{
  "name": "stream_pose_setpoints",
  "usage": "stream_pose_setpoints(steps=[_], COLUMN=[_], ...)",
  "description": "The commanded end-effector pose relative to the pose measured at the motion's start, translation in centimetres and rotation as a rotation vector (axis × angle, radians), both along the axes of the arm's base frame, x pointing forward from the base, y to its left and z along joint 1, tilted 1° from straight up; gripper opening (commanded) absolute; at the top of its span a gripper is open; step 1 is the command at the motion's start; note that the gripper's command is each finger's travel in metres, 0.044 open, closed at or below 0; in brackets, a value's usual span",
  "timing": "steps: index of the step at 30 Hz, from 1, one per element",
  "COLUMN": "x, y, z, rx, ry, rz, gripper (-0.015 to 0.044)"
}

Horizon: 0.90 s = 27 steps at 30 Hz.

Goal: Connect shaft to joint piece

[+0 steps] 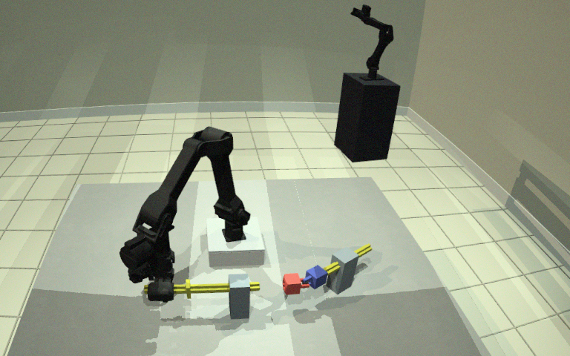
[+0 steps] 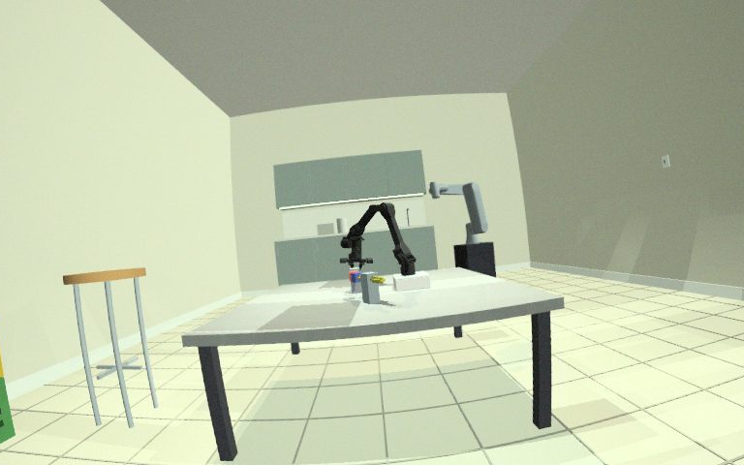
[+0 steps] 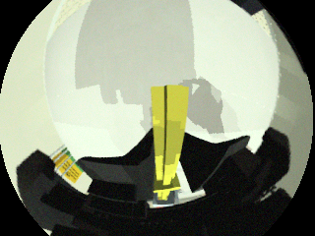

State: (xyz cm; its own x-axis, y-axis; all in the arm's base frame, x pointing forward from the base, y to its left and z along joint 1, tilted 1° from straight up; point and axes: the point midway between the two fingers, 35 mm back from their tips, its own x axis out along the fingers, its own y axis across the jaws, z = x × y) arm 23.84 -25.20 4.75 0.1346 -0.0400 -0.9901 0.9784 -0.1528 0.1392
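The yellow second shaft [image 1: 211,288] [image 3: 169,110] runs through its grey block [image 1: 239,297]. A yellow collar [image 1: 188,288] sits on it between gripper and block. My gripper [image 1: 160,291] [image 3: 161,130] is shut on this shaft near its outer end, left of the collar. The shaft's other end [image 1: 254,286] sticks out a little past the block, with a gap to the red joint piece [image 1: 292,283]. The red piece is hinged to the blue joint part [image 1: 315,277] on the first yellow shaft [image 1: 363,250], fixed in the other grey block [image 1: 343,271]. The red piece's opening faces roughly toward the second shaft.
The arm's white base [image 1: 236,257] [image 2: 411,281] stands behind the second shaft's block. Both blocks stand on the grey table [image 2: 376,332]. A round stool [image 2: 104,275] stands beside the table. Another arm on a black pedestal [image 1: 365,119] stands far behind.
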Motion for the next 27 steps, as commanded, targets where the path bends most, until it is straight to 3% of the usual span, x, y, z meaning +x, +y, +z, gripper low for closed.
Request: stream_pose_setpoints(steps=[1,20,27], x=[0.0,-0.01,0.02], y=[0.0,0.14,0.09], z=[0.0,-0.07,0.0], rx=[0.0,0.019,0.014], ry=[0.0,0.105,0.081], rz=[0.0,-0.004,-0.001], gripper=[0.0067,0.0067,0.002])
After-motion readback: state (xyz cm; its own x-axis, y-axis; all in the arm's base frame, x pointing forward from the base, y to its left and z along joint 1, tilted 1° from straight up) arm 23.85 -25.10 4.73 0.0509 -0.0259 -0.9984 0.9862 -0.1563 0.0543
